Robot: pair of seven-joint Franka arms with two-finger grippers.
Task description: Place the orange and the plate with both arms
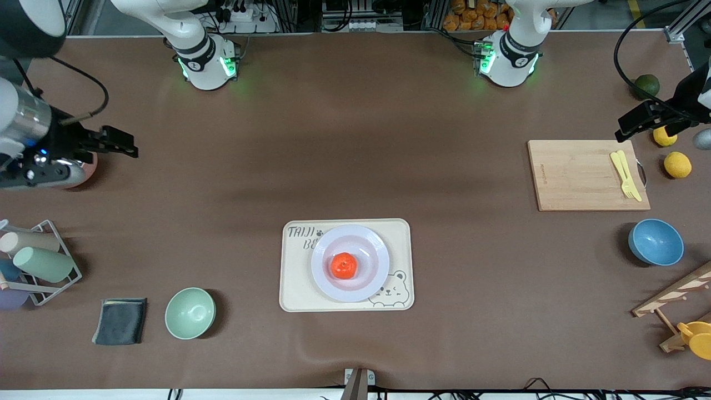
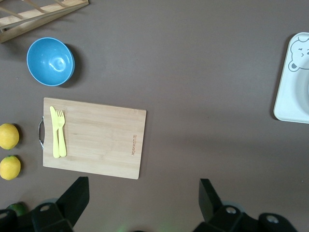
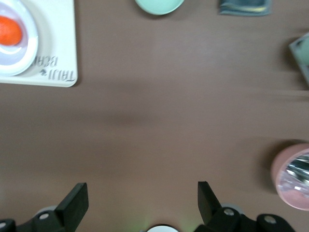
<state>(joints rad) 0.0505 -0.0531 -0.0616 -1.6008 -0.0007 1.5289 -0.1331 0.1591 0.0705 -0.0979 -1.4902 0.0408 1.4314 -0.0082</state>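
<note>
The orange [image 1: 344, 265] sits in the middle of the pale plate [image 1: 375, 246]. The plate rests on a cream bear-printed tray [image 1: 401, 238] at the table's middle, near the front camera. My left gripper [image 1: 639, 121] is open and empty, up over the table by the cutting board's corner at the left arm's end; its wrist view [image 2: 143, 193] shows bare table under it. My right gripper [image 1: 119, 141] is open and empty, up over the right arm's end; its wrist view [image 3: 142, 195] shows the orange [image 3: 8, 30], plate [image 3: 30, 48] and tray [image 3: 58, 43] well away from it.
A wooden cutting board [image 1: 577, 175] with a yellow fork and knife [image 1: 625, 175], two lemons [image 1: 677, 164], a dark green fruit [image 1: 647, 85], a blue bowl [image 1: 655, 241] and a wooden rack [image 1: 672, 297] lie at the left arm's end. A green bowl [image 1: 190, 313], dark cloth [image 1: 120, 320], cup rack [image 1: 39, 266] and pink bowl [image 1: 86, 172] lie at the right arm's end.
</note>
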